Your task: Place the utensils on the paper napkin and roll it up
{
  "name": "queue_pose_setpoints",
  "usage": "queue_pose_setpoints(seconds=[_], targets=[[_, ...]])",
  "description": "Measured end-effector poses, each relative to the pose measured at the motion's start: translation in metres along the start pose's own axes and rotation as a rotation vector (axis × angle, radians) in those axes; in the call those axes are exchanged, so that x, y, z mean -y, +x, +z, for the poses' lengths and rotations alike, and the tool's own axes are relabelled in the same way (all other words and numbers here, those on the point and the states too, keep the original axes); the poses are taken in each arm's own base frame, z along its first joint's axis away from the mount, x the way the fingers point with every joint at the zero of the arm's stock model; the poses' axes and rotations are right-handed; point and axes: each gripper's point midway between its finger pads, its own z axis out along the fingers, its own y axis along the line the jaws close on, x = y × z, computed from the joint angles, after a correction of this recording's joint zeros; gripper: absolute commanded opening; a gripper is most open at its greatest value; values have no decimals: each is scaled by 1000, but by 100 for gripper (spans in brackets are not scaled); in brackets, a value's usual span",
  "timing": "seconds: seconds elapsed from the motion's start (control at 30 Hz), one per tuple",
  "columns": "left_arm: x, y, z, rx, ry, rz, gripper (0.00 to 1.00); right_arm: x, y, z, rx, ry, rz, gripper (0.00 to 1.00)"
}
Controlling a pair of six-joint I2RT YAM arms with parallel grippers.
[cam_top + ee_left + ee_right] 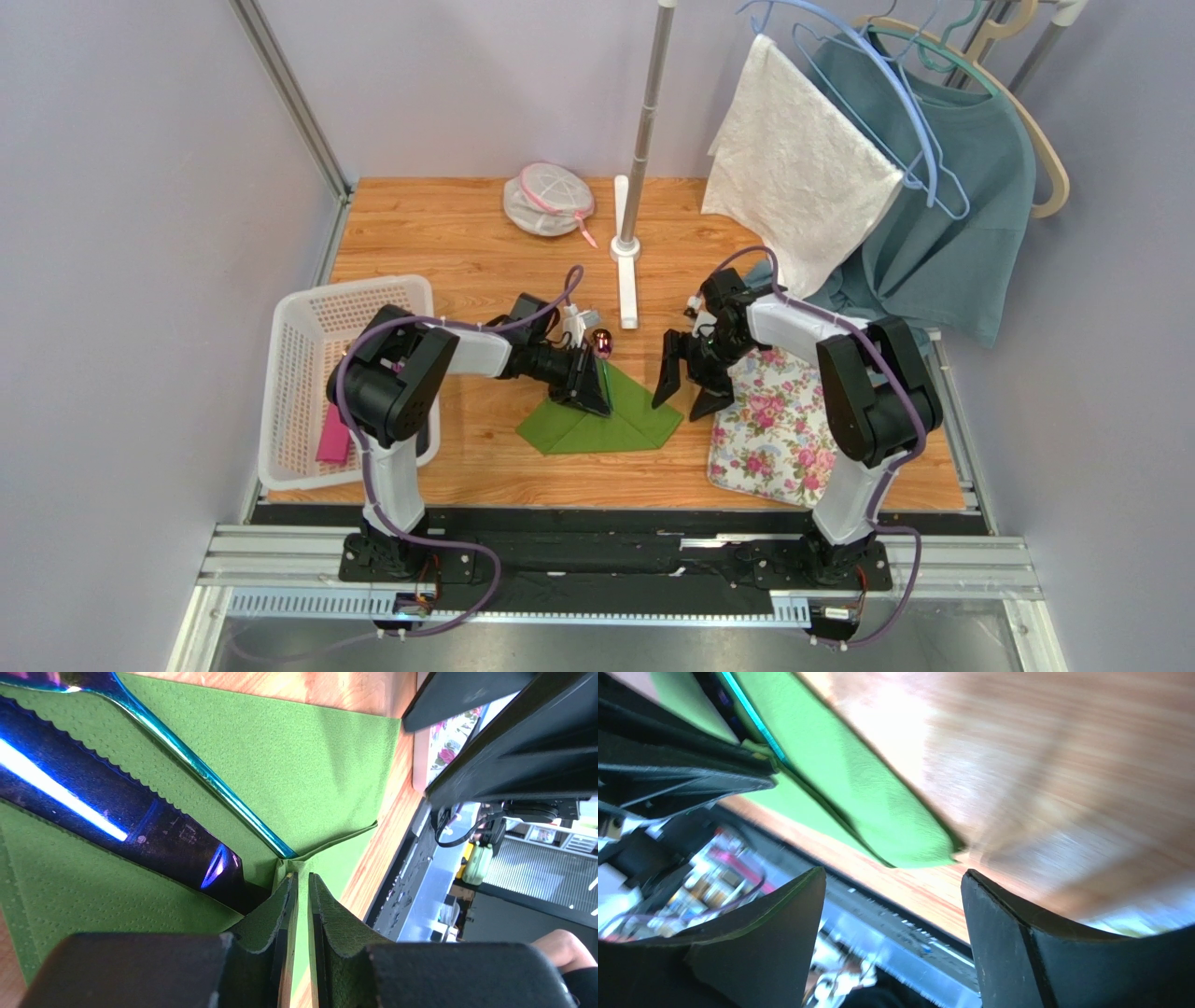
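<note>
On 1 green napkin (617, 420), 2 utensils (140, 826)

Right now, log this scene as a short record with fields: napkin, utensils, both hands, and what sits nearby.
napkin: green paper napkin, partly folded on the wooden table
utensils: utensils lying on the napkin, dark with an iridescent blue sheen
left hand: left hand shut on a raised fold of the napkin
right hand: right hand open, holding nothing, near the napkin's corner
nearby: floral mat on the right arm's side; white basket on the left arm's side
</note>
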Motion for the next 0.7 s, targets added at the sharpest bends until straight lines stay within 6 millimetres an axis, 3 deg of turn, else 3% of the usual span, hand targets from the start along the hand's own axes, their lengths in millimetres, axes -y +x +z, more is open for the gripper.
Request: queue_pose_setpoints(seconds=[0.13,0.3,0.7], targets=[[0,0,0,2,-1,-1,20,11,-7,-6,51,101,-8,76],[-1,-1,0,2,-1,-1,20,19,-1,4,20,148,8,76],[-1,-2,-1,5,-3,0,20,-24,-6,27,-12,-132,56,61]])
